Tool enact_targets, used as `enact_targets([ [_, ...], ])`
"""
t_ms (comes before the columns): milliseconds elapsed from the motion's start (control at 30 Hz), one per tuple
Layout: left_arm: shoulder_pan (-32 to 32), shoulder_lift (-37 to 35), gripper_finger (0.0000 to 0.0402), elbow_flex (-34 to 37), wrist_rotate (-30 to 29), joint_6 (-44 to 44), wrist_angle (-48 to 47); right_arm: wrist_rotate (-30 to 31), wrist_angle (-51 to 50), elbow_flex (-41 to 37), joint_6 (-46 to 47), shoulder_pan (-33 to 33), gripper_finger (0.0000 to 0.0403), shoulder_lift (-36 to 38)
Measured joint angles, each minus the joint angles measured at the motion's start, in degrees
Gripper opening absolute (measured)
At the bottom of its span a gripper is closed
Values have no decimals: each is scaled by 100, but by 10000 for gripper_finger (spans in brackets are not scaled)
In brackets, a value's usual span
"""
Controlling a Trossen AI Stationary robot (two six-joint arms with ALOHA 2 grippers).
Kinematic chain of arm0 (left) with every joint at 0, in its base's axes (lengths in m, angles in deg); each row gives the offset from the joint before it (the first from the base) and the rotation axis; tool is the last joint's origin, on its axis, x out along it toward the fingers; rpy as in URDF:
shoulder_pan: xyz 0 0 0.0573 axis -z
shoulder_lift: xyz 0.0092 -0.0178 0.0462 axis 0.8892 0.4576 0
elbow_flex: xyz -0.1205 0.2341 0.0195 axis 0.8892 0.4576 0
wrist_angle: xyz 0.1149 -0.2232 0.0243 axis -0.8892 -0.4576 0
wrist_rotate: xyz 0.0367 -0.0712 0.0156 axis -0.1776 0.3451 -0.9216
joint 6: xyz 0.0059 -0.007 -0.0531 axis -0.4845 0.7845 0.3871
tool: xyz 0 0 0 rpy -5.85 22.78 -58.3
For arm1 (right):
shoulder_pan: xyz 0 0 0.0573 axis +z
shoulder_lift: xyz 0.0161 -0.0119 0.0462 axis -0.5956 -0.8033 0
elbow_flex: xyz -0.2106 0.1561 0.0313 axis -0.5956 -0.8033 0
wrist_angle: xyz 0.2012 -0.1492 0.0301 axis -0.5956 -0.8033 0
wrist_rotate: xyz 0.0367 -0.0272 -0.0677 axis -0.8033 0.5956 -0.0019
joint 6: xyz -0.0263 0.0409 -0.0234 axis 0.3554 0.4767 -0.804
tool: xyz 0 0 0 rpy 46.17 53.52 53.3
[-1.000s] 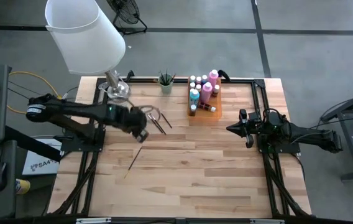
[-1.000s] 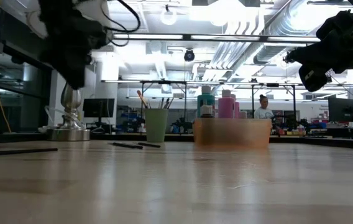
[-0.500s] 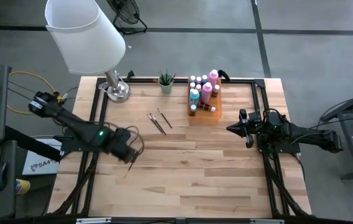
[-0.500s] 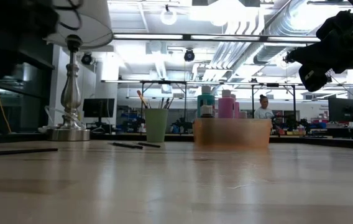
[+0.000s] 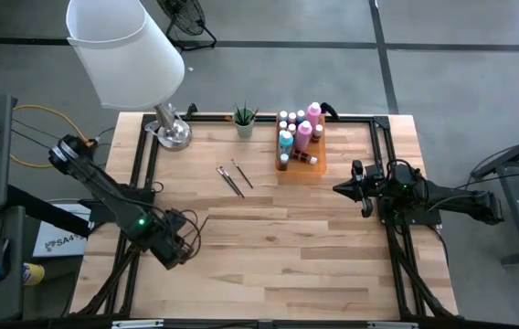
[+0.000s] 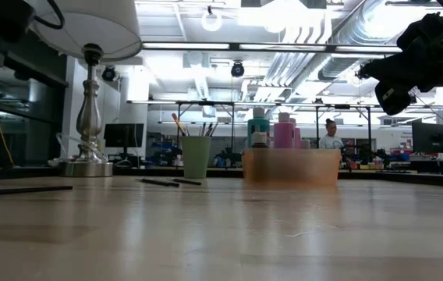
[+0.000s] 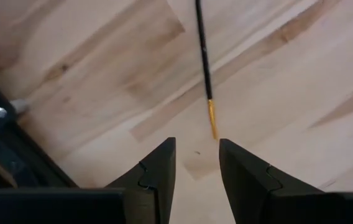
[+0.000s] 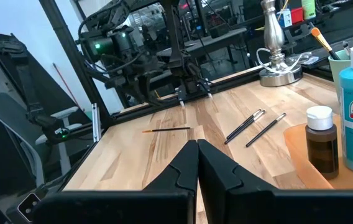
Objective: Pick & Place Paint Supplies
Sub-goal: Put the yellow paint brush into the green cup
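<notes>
A lone thin dark-handled paintbrush (image 7: 202, 62) with a yellow tip (image 7: 212, 118) lies flat on the wooden table (image 5: 278, 265) near its left side. My left gripper (image 7: 195, 168) hangs above the table just short of that tip, pointing down, open, with nothing between its fingers. In the high view it is at the near left (image 5: 174, 249). Three more paintbrushes (image 5: 233, 178) lie side by side farther in. Paint bottles (image 5: 298, 132) stand in an orange tray (image 5: 312, 167) at the far middle. My right gripper (image 8: 197, 149) waits shut and level at the right side (image 5: 337, 189).
A green cup (image 5: 244, 126) with brushes stands at the far edge. A lamp with a large white shade (image 5: 122, 50) and silver base (image 5: 174, 133) occupies the far left corner. Black frame rails (image 5: 141, 174) run along the table's left and right sides.
My left gripper has swung from just left of the three brushes near the table's middle toward the near left, sinking a little and rolling its wrist, and now stands by the lone brush's yellow tip. Its finger gap shows no change. No brush or bottle has moved.
</notes>
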Motion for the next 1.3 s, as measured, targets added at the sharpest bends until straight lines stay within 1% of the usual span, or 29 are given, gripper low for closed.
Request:
enact_targets([
  [167,-15,437,120,0,125,-210,398,0,0,1,2,-1,2,-1],
  [367,-13,924,120,2,532,-292,586,0,0,2,0,-2,2,-2],
  [533,-13,1184,120,2,563,-299,738,0,0,0,0,-1,2,-2],
  [667,88,1266,120,54,536,-275,1072,0,0,0,0,-2,2,-2],
  [867,221,1267,120,543,635,2,1897,0,0,2,2,0,2,0],
  [1000,210,1267,119,730,637,33,2055,0,0,2,0,0,2,0],
  [1167,208,1281,119,756,627,33,2096,0,0,2,1,-1,2,-1],
  [1300,206,1435,119,756,623,31,2242,0,0,0,1,0,2,-2],
])
